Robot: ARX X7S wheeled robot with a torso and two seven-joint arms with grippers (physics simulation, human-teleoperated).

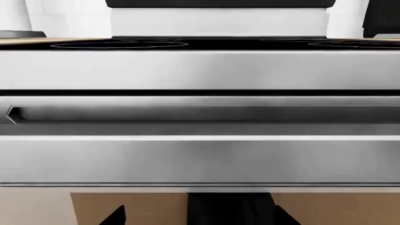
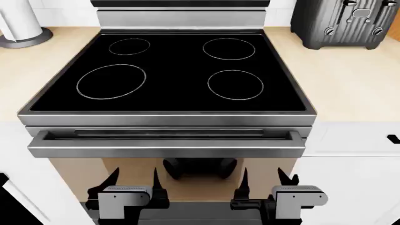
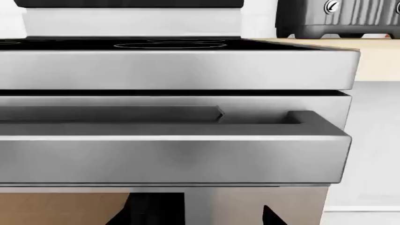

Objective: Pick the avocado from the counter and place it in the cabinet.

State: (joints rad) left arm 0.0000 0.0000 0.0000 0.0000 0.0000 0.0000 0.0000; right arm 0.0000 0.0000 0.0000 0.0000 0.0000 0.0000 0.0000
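- No view shows the avocado; where it lies cannot be told.
- The counter (image 2: 350,89) runs tan on both sides of the black stovetop (image 2: 172,70); its far ends are cut off.
- The left gripper (image 2: 136,180) and right gripper (image 2: 261,180) hang low before the oven handle (image 2: 166,143), fingers spread wide, holding nothing.
- A toaster (image 2: 344,21) and a white paper-towel roll (image 2: 22,21) sit cropped at the back corners.
- No readable writing shows.
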